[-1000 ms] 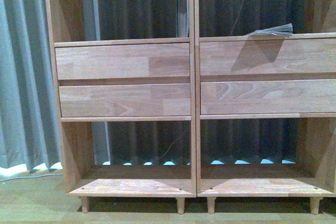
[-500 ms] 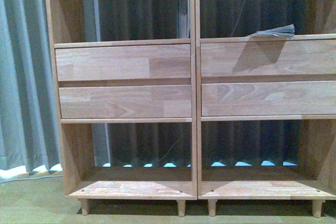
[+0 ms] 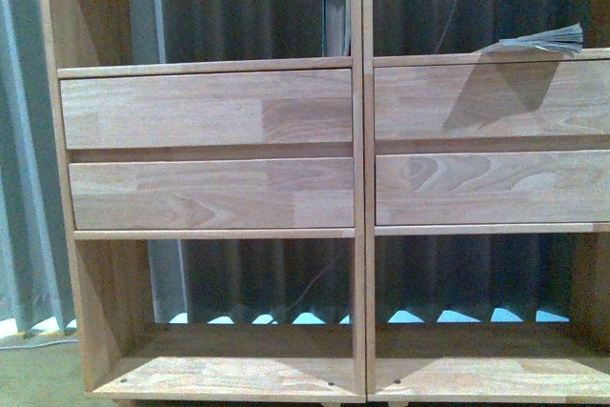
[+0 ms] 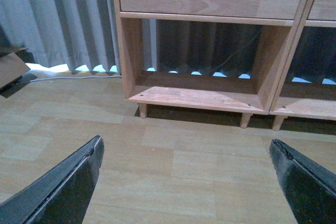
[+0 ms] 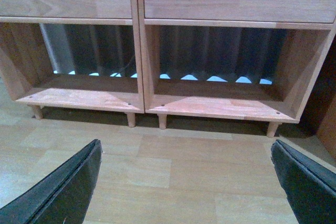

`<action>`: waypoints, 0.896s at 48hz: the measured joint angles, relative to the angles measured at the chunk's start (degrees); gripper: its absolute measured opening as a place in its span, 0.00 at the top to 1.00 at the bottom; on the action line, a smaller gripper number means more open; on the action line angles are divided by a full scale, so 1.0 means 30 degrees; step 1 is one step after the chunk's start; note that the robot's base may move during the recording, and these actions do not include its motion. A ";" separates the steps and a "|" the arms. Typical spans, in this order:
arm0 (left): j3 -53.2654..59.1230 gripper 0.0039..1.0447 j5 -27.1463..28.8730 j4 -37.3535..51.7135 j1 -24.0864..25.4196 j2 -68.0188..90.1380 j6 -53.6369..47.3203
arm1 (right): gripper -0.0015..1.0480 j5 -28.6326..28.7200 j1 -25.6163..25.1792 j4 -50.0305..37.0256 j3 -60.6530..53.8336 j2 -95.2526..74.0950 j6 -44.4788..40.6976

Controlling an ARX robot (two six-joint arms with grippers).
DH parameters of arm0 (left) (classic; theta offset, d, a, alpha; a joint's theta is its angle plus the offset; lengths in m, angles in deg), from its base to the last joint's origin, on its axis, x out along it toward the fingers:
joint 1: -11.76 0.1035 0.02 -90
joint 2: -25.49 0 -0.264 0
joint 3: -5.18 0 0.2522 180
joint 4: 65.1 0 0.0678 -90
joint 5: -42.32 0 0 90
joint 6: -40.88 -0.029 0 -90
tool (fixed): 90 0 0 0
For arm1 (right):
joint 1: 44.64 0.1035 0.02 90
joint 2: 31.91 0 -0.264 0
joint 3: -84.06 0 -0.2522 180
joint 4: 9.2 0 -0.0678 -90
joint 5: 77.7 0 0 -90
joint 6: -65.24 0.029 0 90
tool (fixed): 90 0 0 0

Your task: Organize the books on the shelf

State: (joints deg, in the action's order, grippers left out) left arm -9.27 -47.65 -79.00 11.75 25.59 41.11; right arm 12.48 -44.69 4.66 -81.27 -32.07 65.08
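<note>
Shelf of light-brown wood fills the front view. A double upright splits it down the middle, with two plain drawer fronts on each side and open compartments above and below them. A grey pleated curtain hangs behind the shelf and shows through the backless compartments. The wrist views show the pale plank floor in front of the shelf, which stands on short peg legs.

The left gripper hangs over the floor facing the lower left compartment, its black fingers spread wide with only floor between them. The right gripper faces both lower compartments, its fingers likewise wide apart.

One book lies flat in the upper right compartment, on the ledge just above the top right drawer front, with its pale pages slightly fanned.
</note>
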 joint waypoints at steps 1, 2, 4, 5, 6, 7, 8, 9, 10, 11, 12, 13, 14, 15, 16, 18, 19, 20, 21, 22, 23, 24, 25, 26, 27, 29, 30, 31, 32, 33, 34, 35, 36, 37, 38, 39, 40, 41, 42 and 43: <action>0.0000 0.07 0.0000 0.0000 0.0000 0.0000 0.0000 | 0.07 0.0000 0.0000 0.0000 0.0000 0.0000 0.0000; 0.0000 0.07 -0.0007 0.0000 0.0000 0.0000 0.0000 | 0.07 0.0007 0.0000 0.0000 0.0000 0.0000 0.0000; 0.0000 0.07 0.0000 0.0000 0.0000 0.0000 0.0000 | 0.07 0.0007 0.0000 0.0000 0.0000 0.0000 0.0000; 0.0000 0.07 -0.0015 0.0000 0.0000 0.0000 0.0000 | 0.07 0.0007 0.0000 0.0000 0.0000 0.0000 0.0000; 0.0000 0.07 -0.0007 0.0000 0.0000 0.0000 0.0000 | 0.07 0.0007 0.0000 0.0000 0.0000 0.0000 0.0000; 0.0000 0.07 0.0000 0.0000 0.0000 0.0000 0.0000 | 0.07 0.0007 0.0000 0.0000 0.0000 0.0007 0.0000; 0.0000 0.07 -0.0007 0.0000 0.0000 0.0000 0.0000 | 0.07 0.0007 0.0000 0.0000 0.0000 0.0000 0.0000; 0.0000 0.07 -0.0007 0.0000 0.0000 0.0000 0.0000 | 0.07 0.0007 0.0000 0.0000 0.0000 0.0000 0.0000; 0.0000 0.07 0.0015 0.0000 0.0000 0.0000 0.0000 | 0.07 0.0007 0.0000 0.0000 0.0000 0.0000 0.0000; 0.0000 0.07 0.0007 0.0000 0.0000 0.0000 0.0000 | 0.07 0.0007 0.0000 0.0000 0.0000 0.0000 0.0007; 0.0000 0.07 -0.0015 0.0000 0.0000 0.0000 0.0000 | 0.07 0.0007 0.0000 0.0000 0.0000 0.0007 0.0000; 0.0000 0.07 -0.0007 0.0000 0.0000 0.0000 0.0000 | 0.07 -0.0015 0.0000 0.0000 0.0000 0.0007 0.0000; 0.0000 0.07 -0.0007 0.0000 0.0000 0.0000 0.0000 | 0.07 -0.0007 0.0000 0.0000 0.0000 0.0000 0.0007; 0.0000 0.07 0.0000 0.0000 0.0000 0.0000 0.0000 | 0.07 0.0000 0.0000 0.0000 0.0000 0.0000 0.0007; 0.0000 0.07 0.0000 0.0000 0.0000 0.0000 0.0000 | 0.07 -0.0007 0.0000 0.0000 0.0000 0.0000 0.0007; 0.0000 0.07 -0.0007 0.0000 0.0000 0.0000 0.0000 | 0.07 0.0000 0.0000 0.0000 0.0000 0.0000 0.0000; 0.0000 0.07 -0.0007 0.0000 0.0000 0.0000 0.0000 | 0.07 0.0007 0.0000 0.0000 0.0000 0.0000 0.0007; 0.0000 0.07 -0.0007 0.0000 0.0000 0.0000 0.0000 | 0.07 0.0000 0.0000 0.0000 0.0000 0.0000 0.0000; 0.0000 0.07 0.0000 0.0000 0.0000 0.0000 0.0000 | 0.07 0.0000 0.0000 0.0000 0.0000 0.0000 0.0007; 0.0000 0.07 -0.0007 0.0000 0.0000 0.0000 0.0000 | 0.07 0.0015 0.0000 0.0000 0.0000 0.0000 0.0000; 0.0000 0.07 -0.0007 0.0000 0.0000 0.0000 0.0000 | 0.07 0.0007 0.0000 0.0000 0.0000 0.0000 0.0000; 0.0000 0.07 -0.0007 0.0000 0.0000 0.0000 0.0000 | 0.07 0.0007 0.0000 0.0000 0.0000 0.0000 0.0000; 0.0000 0.07 -0.0007 0.0000 0.0000 0.0000 0.0000 | 0.07 0.0000 0.0000 0.0000 0.0000 0.0000 0.0000; 0.0000 0.07 0.0000 0.0000 0.0000 0.0000 0.0000 | 0.07 0.0000 0.0000 0.0000 0.0000 0.0007 0.0007; 0.0000 0.07 -0.0007 0.0000 0.0000 0.0000 0.0000 | 0.07 0.0007 0.0000 0.0000 0.0000 0.0007 0.0000; 0.0000 0.07 -0.0007 0.0000 0.0000 0.0000 0.0000 | 0.07 0.0007 0.0000 0.0000 0.0000 0.0000 0.0000; 0.0000 0.07 0.0000 0.0000 0.0000 0.0000 0.0000 | 0.07 0.0007 0.0000 0.0000 0.0000 0.0000 0.0000; 0.0000 0.07 0.0000 0.0000 0.0000 0.0000 0.0000 | 0.07 0.0007 0.0000 0.0000 0.0000 0.0000 0.0000; 0.0000 0.07 0.0000 0.0000 0.0000 0.0000 0.0000 | 0.07 0.0007 0.0000 0.0000 0.0000 0.0007 0.0000; 0.0000 0.07 0.0000 0.0000 0.0000 0.0000 0.0000 | 0.07 0.0007 0.0000 0.0000 0.0000 0.0007 0.0007; 0.0000 0.07 0.0000 0.0000 0.0000 0.0000 0.0000 | 0.07 0.0000 0.0000 0.0000 0.0000 0.0000 0.0007; 0.0000 0.07 -0.0007 0.0000 0.0000 0.0000 0.0000 | 0.07 0.0007 0.0000 0.0000 0.0000 0.0000 0.0007; 0.0000 0.07 -0.0007 0.0000 0.0000 0.0000 0.0000 | 0.07 0.0007 0.0000 0.0000 0.0000 0.0000 0.0000; 0.0000 0.07 0.0000 0.0000 0.0000 0.0000 0.0000 | 0.07 0.0000 0.0000 0.0000 0.0000 0.0000 0.0007; 0.0000 0.07 0.0000 0.0000 0.0000 0.0000 0.0000 | 0.07 0.0000 0.0000 0.0000 0.0000 0.0000 0.0007; 0.0000 0.07 0.0000 0.0000 0.0000 0.0000 0.0000 | 0.07 0.0007 0.0000 0.0000 0.0000 0.0000 0.0000; 0.0000 0.07 0.0000 0.0000 0.0000 0.0000 0.0000 | 0.07 0.0007 0.0000 0.0000 0.0000 0.0000 0.0007; 0.0000 0.07 0.0000 0.0000 0.0000 0.0000 0.0000 | 0.07 0.0000 0.0000 0.0000 0.0000 0.0000 0.0000; 0.0000 0.07 0.0000 0.0000 0.0000 0.0000 0.0000 | 0.07 0.0007 0.0000 0.0000 0.0000 0.0000 0.0000; 0.0000 0.07 -0.0007 0.0000 0.0000 0.0000 0.0000 | 0.07 0.0007 0.0000 0.0000 0.0000 0.0000 0.0000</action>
State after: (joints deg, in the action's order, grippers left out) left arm -9.27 -47.67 -79.00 11.75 25.59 41.11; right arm 12.50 -44.69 4.66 -81.27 -32.07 65.08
